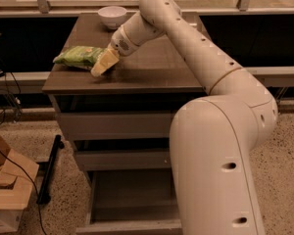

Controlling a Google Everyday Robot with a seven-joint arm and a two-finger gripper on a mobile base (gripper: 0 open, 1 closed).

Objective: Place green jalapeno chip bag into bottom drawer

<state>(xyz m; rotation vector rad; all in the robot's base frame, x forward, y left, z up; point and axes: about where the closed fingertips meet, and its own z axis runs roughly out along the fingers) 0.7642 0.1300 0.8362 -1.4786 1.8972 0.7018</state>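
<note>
As gripper [101,67] is leaning beside green jalapeno chip bag [79,56]: open or closed, cannot tell.
cabinet edge [137,88]: bag may be getting shoved off by the tip.

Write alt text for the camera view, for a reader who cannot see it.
A robot arm reaches over a cabinet top, its gripper low at the right end of a green chip bag lying there. A white bowl sits at the back, and the bottom drawer stands open below.
</note>
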